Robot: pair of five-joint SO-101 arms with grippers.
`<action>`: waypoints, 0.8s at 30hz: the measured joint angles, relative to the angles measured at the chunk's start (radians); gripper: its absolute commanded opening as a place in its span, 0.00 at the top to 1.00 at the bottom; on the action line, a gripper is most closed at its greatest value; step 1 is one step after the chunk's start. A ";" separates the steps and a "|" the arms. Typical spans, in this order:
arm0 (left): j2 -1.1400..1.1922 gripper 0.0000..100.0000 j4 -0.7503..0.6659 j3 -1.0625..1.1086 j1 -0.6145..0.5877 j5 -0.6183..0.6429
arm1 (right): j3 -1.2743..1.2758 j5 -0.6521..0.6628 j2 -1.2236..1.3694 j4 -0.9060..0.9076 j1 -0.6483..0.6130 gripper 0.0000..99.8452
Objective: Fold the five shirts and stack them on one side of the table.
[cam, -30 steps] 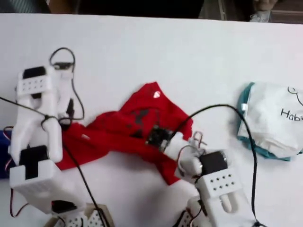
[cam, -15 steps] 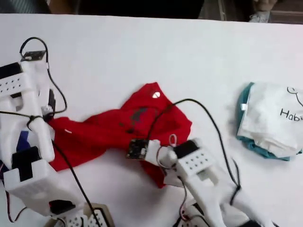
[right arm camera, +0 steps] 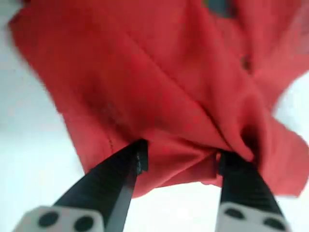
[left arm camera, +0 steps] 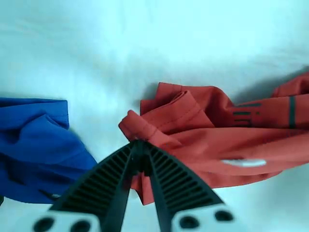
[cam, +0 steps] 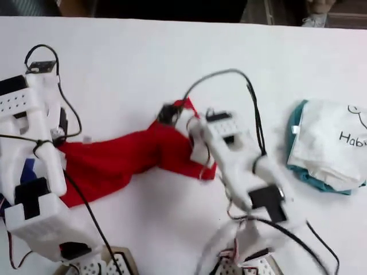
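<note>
My left hand (left arm camera: 140,145) is pressed together on a hem of the red shirt (cam: 114,163), anchoring that end so the cloth lies stretched long across the counter (cam: 172,51). My right hand (right arm camera: 182,157) is closed on the shirt's other end bunched between its fingers, I judge to carry a fold across. The folded stack (cam: 327,146) lies well apart on my right.

My left gripper (left arm camera: 139,147) is showing ribbed matt black plastic fingers (left arm camera: 174,182); the red shirt (left arm camera: 207,137) is looking like soft, creased matt cloth, the blue shirt (left arm camera: 34,140) likewise.
</note>
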 measured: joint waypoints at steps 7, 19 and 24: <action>0.000 0.97 0.002 -0.017 0.000 0.000 | -0.549 -0.048 0.238 0.230 0.029 0.75; 0.000 0.97 0.003 -0.064 0.000 0.000 | -0.672 0.014 0.196 0.591 0.058 0.75; 0.000 0.97 -0.034 -0.064 0.000 0.000 | -0.529 0.018 0.147 0.592 0.058 0.75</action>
